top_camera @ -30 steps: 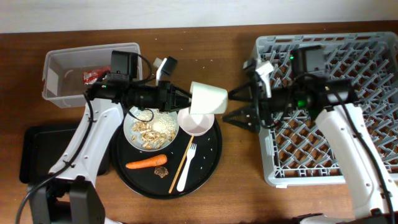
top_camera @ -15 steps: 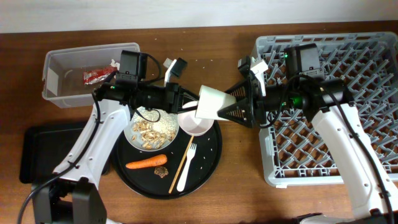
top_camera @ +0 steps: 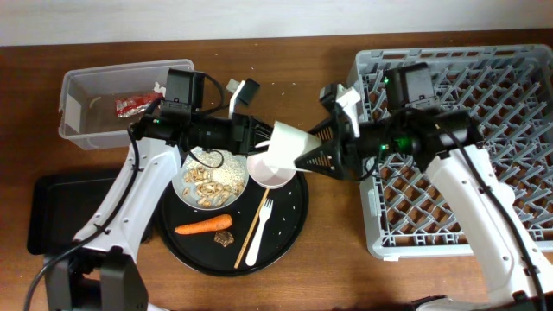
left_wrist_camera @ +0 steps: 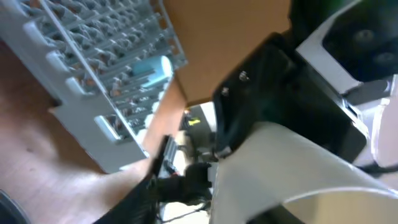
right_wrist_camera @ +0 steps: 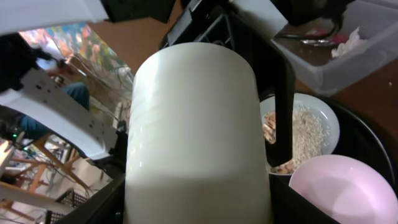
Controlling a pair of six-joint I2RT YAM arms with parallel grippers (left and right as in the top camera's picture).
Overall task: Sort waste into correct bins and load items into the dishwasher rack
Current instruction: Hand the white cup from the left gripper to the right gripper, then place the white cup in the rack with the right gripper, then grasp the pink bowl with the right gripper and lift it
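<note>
My left gripper [top_camera: 262, 140] is opening to let go of the small white cup [top_camera: 288, 145] in the air above the round tray's top edge. My right gripper [top_camera: 305, 153] is closing, one finger on each side of the cup. In the right wrist view the cup [right_wrist_camera: 196, 137] fills the gap between my fingers [right_wrist_camera: 93, 202]. The grey dishwasher rack [top_camera: 371, 233] stands on the right. A light-blue cup [left_wrist_camera: 152, 71] lies in it. The clear tub [top_camera: 86, 95] holds the red wrapper [top_camera: 131, 104] and white paper [right_wrist_camera: 357, 40].
The round black tray [top_camera: 289, 216] carries a saucer of rice and scraps [top_camera: 210, 177], a pinkish-white bowl [top_camera: 270, 170], the carrot [top_camera: 203, 226], a brown crumb [top_camera: 224, 238], the fork [top_camera: 259, 231] and the chopstick [top_camera: 251, 220]. The shallow black tray [top_camera: 43, 216] lies at the left.
My left gripper carried the cup a little to the right, then began to open. My right gripper moved left until its fingers came along both sides of the cup.
</note>
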